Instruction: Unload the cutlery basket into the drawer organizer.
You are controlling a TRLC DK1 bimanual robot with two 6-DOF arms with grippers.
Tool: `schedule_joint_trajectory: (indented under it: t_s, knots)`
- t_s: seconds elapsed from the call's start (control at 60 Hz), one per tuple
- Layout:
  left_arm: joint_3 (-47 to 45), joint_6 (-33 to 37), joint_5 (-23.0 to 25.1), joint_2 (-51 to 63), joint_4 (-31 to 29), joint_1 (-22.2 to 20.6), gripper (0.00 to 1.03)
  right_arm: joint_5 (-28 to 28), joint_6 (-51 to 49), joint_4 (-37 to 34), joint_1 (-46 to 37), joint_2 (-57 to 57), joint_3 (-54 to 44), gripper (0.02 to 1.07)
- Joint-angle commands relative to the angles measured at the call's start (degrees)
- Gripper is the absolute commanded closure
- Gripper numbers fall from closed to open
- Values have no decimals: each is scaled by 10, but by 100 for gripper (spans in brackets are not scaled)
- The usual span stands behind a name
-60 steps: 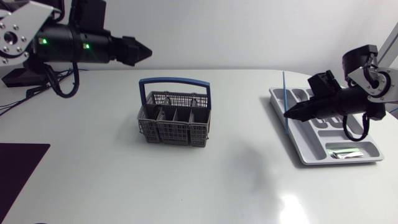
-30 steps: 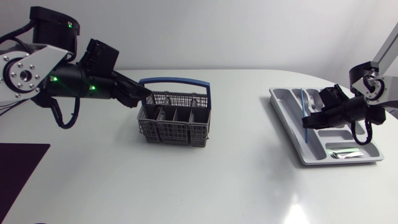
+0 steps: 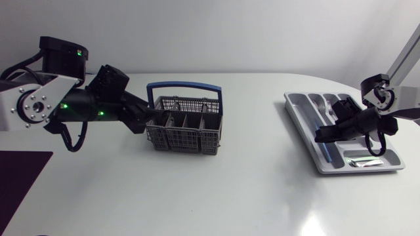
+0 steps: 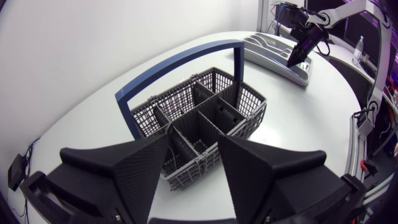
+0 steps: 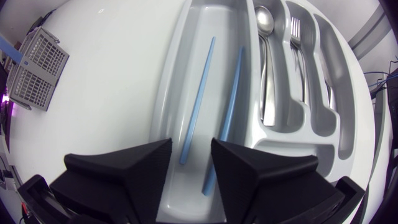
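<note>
Head view: my left gripper (image 3: 155, 118) sits centre-left, its tip at the left end of the cutlery basket (image 3: 187, 128), fingers parted and holding nothing. At the right, my right gripper (image 3: 320, 136) hangs over the drawer organizer (image 3: 295, 108), narrowly parted and empty. Two blue sticks (image 5: 198, 99) lie in the organizer's long compartment.

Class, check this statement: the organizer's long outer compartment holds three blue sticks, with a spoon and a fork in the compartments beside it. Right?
Not quite. The right wrist view shows two blue sticks, not three, in the organizer's long outer compartment. The spoon and fork do lie in the compartments beside it.
</note>
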Motion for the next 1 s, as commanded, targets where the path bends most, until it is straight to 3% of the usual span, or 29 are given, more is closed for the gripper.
schedule_joint_trajectory:
  t_s: [0.0, 0.167, 0.317, 0.483, 0.55, 0.983]
  knots:
    - [-29, 31, 1, 3, 25, 2, 46, 5, 8, 7, 3, -19, -8, 23]
    - [-45, 77, -20, 25, 87, 1, 46, 5, 11, 8, 17, -51, -28, 11]
    - [-55, 103, -34, 49, 144, -3, 47, 5, 13, 11, 33, -77, -47, 9]
    - [-44, 122, -42, 94, 166, -6, 53, 5, 20, 14, 48, -101, -65, 9]
    - [-33, 128, -45, 111, 168, -7, 61, 6, 22, 15, 53, -108, -70, 9]
    - [8, 150, -83, 175, 195, -26, 61, 13, 30, 23, 79, -124, -83, 9]
